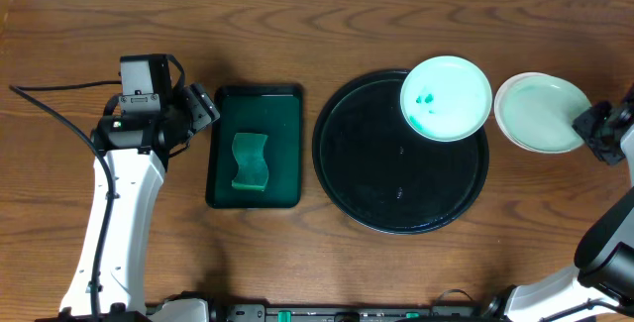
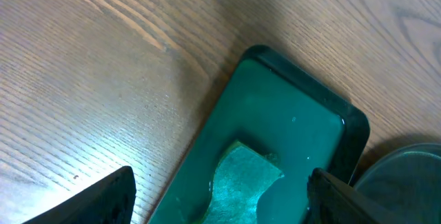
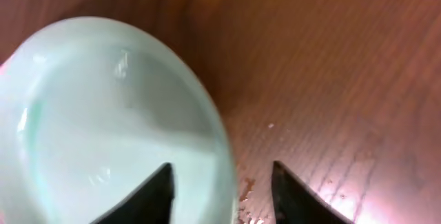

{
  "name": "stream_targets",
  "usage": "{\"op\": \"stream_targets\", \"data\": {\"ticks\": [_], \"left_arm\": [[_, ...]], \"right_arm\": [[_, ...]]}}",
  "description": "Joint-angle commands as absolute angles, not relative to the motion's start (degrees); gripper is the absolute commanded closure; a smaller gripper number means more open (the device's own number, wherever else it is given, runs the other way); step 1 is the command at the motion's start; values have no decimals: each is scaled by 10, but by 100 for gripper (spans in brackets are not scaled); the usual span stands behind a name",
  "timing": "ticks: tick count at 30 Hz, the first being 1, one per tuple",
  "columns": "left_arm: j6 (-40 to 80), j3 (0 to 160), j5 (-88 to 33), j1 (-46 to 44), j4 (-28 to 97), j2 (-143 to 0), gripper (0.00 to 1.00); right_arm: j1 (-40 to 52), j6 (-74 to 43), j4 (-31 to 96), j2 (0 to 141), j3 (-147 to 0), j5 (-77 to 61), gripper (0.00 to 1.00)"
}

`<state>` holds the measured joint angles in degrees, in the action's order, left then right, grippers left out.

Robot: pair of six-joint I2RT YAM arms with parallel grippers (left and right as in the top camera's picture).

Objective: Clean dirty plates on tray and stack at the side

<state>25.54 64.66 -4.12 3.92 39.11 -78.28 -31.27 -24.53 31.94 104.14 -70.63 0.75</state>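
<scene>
On the far right rim of the black tray (image 1: 376, 188) sits a smeared plate (image 1: 446, 97); a second plate (image 1: 535, 112) lies by the right edge of the wooden table (image 1: 297, 25). My right gripper (image 3: 222, 176) stands parted astride its rim, clamping nothing; my left gripper (image 2: 220, 176) hangs wide open, empty.

The left gripper (image 1: 202, 106) sits at nine o'clock, jaws spread wide. The right gripper (image 1: 588, 127), at three o'clock, has its jaws parted.
</scene>
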Motion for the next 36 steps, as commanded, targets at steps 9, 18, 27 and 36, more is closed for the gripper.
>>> {"op": "stream_targets", "data": {"ticks": [9, 18, 27, 36], "left_arm": [[258, 652, -38, 41, 392, -783, 20], [258, 652, -38, 41, 392, -783, 20], [258, 652, -38, 41, 392, -783, 20], [258, 652, -38, 41, 392, -783, 20]], "right_arm": [[-260, -166, 421, 1045, -776, -114, 53], [-62, -87, 625, 1045, -955, -108, 51], [190, -72, 646, 1050, -909, -107, 50], [386, -75, 509, 1051, -775, -44, 53]]}}
